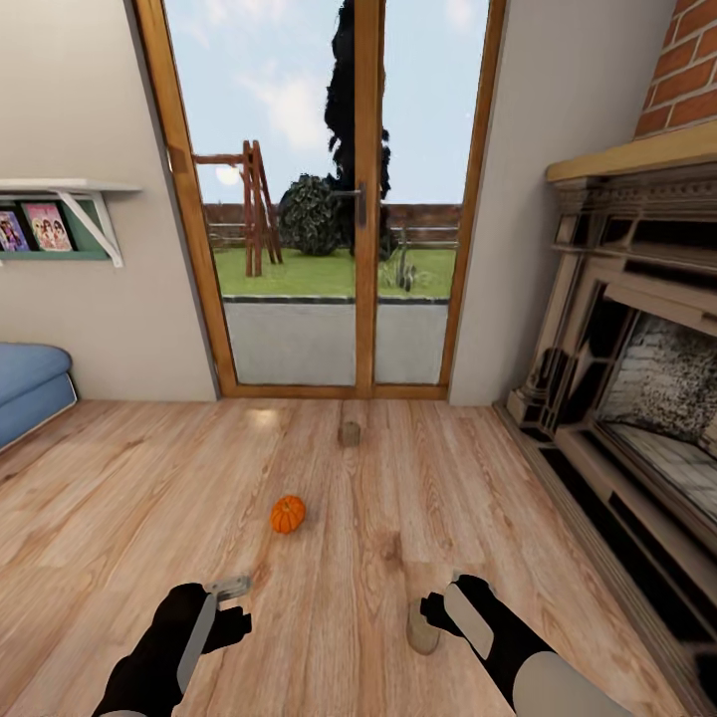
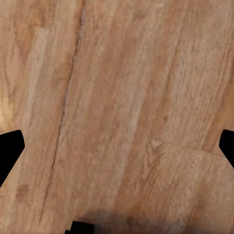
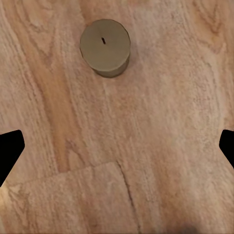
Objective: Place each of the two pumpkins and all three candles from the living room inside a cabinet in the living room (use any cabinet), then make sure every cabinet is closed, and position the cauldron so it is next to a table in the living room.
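Note:
An orange pumpkin (image 1: 288,514) lies on the wooden floor ahead of me, a little left of centre. One tan-grey candle (image 1: 349,433) stands farther off, near the glass door. A second candle (image 1: 422,627) stands upright on the floor just left of my right gripper (image 1: 439,611), apart from it. In the right wrist view this candle (image 3: 105,47) is seen from above, ahead of the open right gripper (image 3: 117,146). My left gripper (image 1: 235,605) hangs open over bare planks, as does the same left gripper (image 2: 117,146) in its wrist view. The cabinet, table and cauldron are out of view.
A stone fireplace (image 1: 617,398) with a brick chimney runs along the right side. A wood-framed glass door (image 1: 363,249) closes the far wall. A blue sofa edge (image 1: 30,383) and a wall shelf (image 1: 60,214) are at the left.

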Motion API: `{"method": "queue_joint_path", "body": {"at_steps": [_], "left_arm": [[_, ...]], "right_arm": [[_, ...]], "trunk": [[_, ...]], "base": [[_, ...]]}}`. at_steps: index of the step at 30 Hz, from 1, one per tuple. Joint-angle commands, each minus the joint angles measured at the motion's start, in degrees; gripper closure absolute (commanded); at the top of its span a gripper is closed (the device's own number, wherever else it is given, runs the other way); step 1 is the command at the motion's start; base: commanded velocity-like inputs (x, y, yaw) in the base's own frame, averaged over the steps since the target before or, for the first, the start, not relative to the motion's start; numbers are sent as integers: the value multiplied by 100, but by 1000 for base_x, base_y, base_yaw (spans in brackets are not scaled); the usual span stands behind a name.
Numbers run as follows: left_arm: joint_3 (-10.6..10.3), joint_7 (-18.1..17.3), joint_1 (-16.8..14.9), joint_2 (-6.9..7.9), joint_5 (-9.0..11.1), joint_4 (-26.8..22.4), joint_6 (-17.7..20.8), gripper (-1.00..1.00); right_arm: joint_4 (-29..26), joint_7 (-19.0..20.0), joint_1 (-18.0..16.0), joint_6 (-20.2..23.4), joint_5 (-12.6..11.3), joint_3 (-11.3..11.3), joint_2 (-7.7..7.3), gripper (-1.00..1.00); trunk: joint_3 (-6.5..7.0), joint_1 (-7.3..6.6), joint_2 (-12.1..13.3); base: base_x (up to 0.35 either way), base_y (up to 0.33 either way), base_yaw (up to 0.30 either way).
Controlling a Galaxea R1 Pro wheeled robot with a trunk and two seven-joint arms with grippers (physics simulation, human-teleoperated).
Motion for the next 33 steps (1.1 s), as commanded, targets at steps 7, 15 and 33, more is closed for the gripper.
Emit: {"method": "queue_joint_path", "body": {"at_steps": [7,15,33], "left_arm": [[0,0,0,6,0,0,0,-100],[4,-2,0,-3,0,0,0,-100],[5,-2,0,11,0,0,0,-100]], "right_arm": [[0,0,0,-4,3,5,6,-100],[0,0,0,-8,3,5,9,-100],[-9,0,0,-8,-6,0,8,-100]], "trunk": [[-126,154,-282],[-270,330,-603],[-557,725,-1325]], "base": [[0,0,0],[0,0,0],[0,0,85]]}}
